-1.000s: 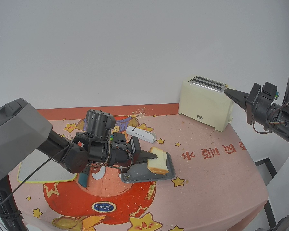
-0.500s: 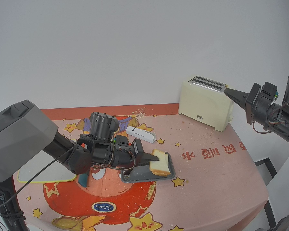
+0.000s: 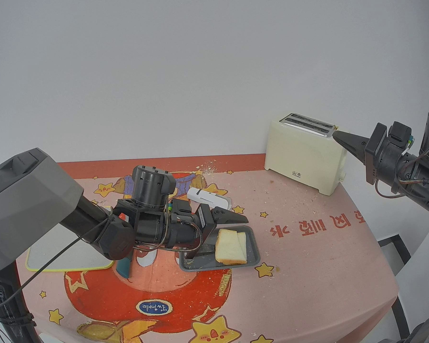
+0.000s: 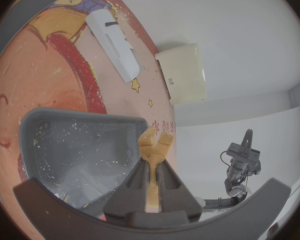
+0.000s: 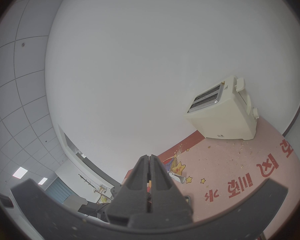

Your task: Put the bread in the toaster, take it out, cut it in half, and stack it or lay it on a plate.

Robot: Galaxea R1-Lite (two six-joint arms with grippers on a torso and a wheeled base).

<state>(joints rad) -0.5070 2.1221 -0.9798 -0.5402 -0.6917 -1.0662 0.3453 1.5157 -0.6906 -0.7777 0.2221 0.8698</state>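
- The left gripper has its jaws wide open by the bread. Two slices lie loose, one partly over the other.
- Below the jaws and the bread is a grey tray with crumbs on its floor. The bread lies on it.
- Past the tray from the jaws lies a white oblong case.
- Back along the left arm lies a white cutting board.
- The right gripper is well apart from the bread, in the air. Its jaws are closed on nothing, just beside the top of the cream toaster.
- Everything stands on a pink cartoon tablecloth with crumbs, before a plain white wall.
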